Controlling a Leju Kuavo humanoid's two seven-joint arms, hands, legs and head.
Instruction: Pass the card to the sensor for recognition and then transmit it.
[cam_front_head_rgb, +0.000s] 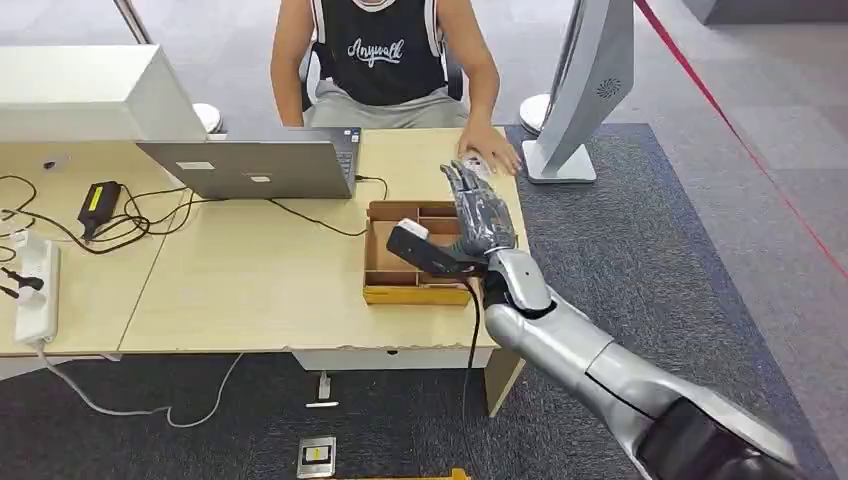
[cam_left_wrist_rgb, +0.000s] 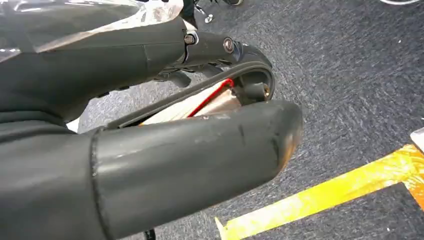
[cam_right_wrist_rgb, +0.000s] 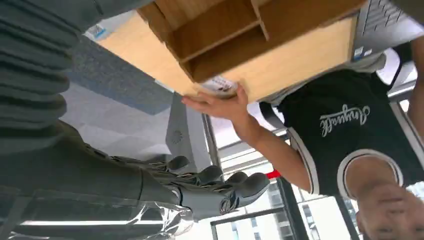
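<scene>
Right hand (cam_front_head_rgb: 483, 215) hovers over cardboard box (cam_front_head_rgb: 392, 268) on table (cam_front_head_rgb: 250, 290), fingers straight and apart, holding nothing. Card (cam_front_head_rgb: 476, 164) lies on table at 12 o'clock from hand, under person's hand (cam_front_head_rgb: 490, 150). Left hand (cam_left_wrist_rgb: 150, 145): grip cannot be told.

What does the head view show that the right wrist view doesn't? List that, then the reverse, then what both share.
Head view only: the power strip, the black charger and loose cables.
Right wrist view only: window frames behind the person.
Both: the right hand, open near the cardboard box; the person's hand resting on a card; and the white stand.
</scene>
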